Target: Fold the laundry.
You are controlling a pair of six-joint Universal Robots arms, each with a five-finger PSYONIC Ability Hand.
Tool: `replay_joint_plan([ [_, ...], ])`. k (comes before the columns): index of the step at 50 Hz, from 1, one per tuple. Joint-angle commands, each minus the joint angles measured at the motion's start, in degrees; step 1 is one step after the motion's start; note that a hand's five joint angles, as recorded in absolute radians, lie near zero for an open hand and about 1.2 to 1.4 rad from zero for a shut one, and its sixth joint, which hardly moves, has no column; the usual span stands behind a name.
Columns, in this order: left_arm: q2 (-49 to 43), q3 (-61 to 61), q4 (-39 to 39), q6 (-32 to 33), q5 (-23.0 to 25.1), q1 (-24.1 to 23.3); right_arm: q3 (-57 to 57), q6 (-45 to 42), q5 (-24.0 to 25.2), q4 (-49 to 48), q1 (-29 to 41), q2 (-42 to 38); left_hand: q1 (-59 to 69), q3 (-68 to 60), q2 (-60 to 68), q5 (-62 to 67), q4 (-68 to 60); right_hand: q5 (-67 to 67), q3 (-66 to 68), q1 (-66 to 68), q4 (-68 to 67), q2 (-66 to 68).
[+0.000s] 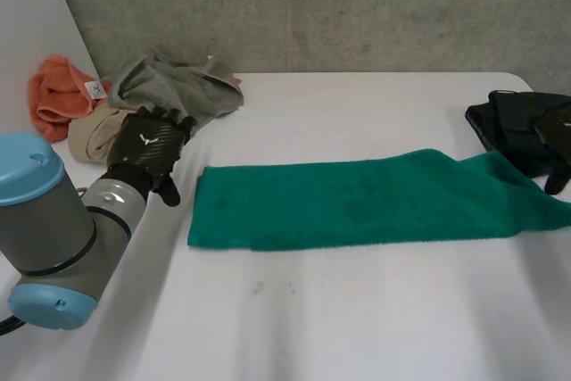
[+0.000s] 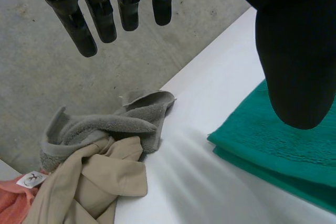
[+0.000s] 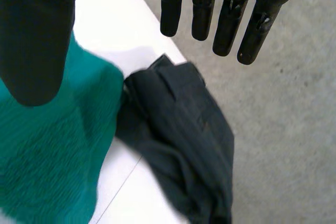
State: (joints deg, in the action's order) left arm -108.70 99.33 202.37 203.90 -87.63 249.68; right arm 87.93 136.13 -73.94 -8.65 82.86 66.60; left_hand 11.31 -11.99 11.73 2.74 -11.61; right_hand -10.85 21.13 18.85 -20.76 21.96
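Head view: your green towel (image 1: pixel 357 202) lies across the table (image 1: pixel 357 327); the right hand (image 1: pixel 553 136) is hard to separate from a black garment (image 1: pixel 500 118). Left wrist: left hand (image 2: pixel 102 17) spread, empty, beside the towel. Right wrist: fingers (image 3: pixel 231 19) straight, holding nothing.

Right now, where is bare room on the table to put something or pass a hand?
Widest: the near side of the table, before the green towel. Also a strip behind it, between grey towel and dark garment. Crowded: the pile by the left hand, and the towel's end by the right hand.
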Motion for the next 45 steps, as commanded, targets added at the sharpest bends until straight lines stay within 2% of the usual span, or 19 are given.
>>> replay_joint_plan([
  [1, -0.5, 0.3, 0.0, -0.1, 0.0, -0.4, 0.6, -0.9, 4.0, 1.7, -5.2, -4.1, -1.3, 2.0, -1.7, -2.7, 1.6, -7.6, 7.3, 9.6, -7.7, 6.5],
  [7, -0.5, 0.6, 0.2, -0.2, -0.1, -0.3, -0.3, -2.2, 5.8, 1.2, -5.7, -7.9, -1.3, 2.0, -1.7, -2.7, 1.6, -8.4, 8.1, 10.4, -8.5, 7.3],
  [23, -0.6, 1.0, 0.3, -0.2, -0.2, -0.3, -3.2, -5.2, 5.8, 0.9, -6.9, -14.2, -1.3, 2.0, -1.7, -2.7, 1.6, -12.4, 12.2, 14.4, -12.5, 11.3],
  [27, -0.7, 1.1, 0.3, -0.2, -0.1, -0.3, -4.1, -5.2, 5.8, 0.3, -6.9, -15.4, -1.3, 2.0, -1.7, -2.7, 1.6, -27.0, 26.8, 29.0, -27.1, 25.9],
  [29, -0.7, 1.2, 0.4, -0.2, -0.1, -0.3, -4.7, -5.2, 5.8, -0.4, -6.9, -16.1, -1.3, 2.0, -1.7, -2.7, 1.6, -52.2, 51.9, 54.2, -52.3, 51.1],
  [30, -0.7, 1.2, 0.3, -0.2, -0.1, -0.3, -4.9, -5.2, 5.8, -0.7, -6.9, -16.2, -1.3, 2.0, -1.7, -2.7, 1.6, -59.1, 58.8, 61.1, -59.2, 58.0],
  [36, -0.7, 1.3, 0.3, -0.2, -0.2, -0.1, -4.3, -5.2, 5.4, -1.6, -8.5, -14.9, -1.3, 2.0, -1.7, -2.7, 1.6, -59.2, 58.9, 61.1, -59.2, 58.0],
  [45, 1.4, 2.6, -0.1, -0.2, -0.3, 0.3, -4.0, -7.3, 4.1, -1.2, -8.5, -6.8, -1.3, 2.0, -1.7, -2.7, 1.6, -59.2, 58.9, 61.1, -59.2, 58.0],
])
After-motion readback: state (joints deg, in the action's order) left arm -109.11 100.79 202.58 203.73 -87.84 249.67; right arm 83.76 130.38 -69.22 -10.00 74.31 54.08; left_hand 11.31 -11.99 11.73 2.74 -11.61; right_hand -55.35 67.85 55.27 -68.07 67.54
